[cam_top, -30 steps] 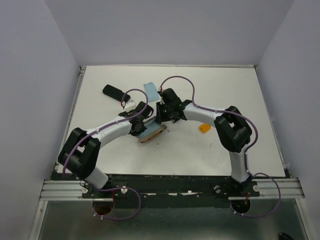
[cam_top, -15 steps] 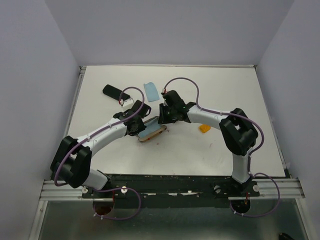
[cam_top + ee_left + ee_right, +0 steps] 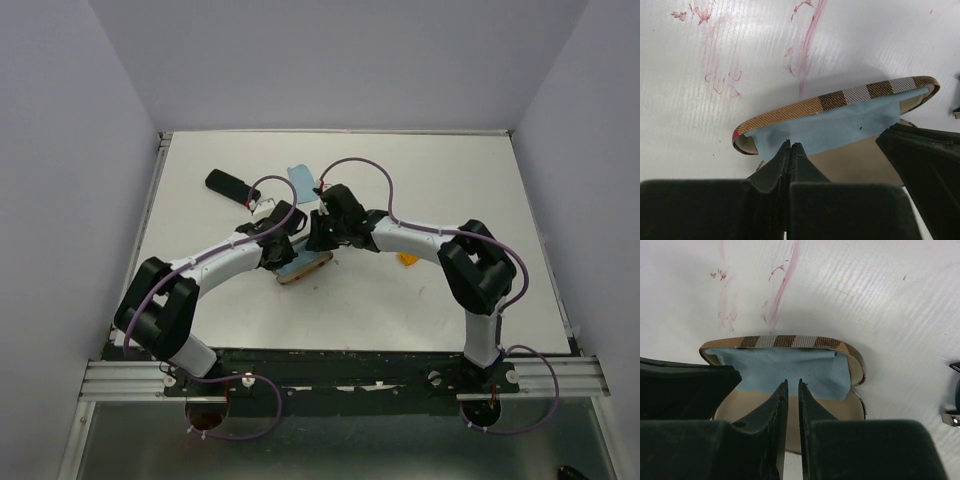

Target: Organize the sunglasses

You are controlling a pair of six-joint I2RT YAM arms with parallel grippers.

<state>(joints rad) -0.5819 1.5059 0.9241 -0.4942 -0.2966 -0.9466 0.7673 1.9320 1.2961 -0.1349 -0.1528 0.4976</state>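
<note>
Over the open plaid case (image 3: 805, 107), left tool (image 3: 791, 146) sits closed at the blue cloth (image 3: 840, 125) edge, right tool (image 3: 792, 382) narrowly parted.

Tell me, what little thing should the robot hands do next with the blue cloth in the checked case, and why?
Probably the left hand should draw the blue cloth flat into the open plaid case. That hand is shut at the cloth's near edge, the cloth rides up against the far rim, and the black sunglasses lie outside on the table, needing room.
</note>
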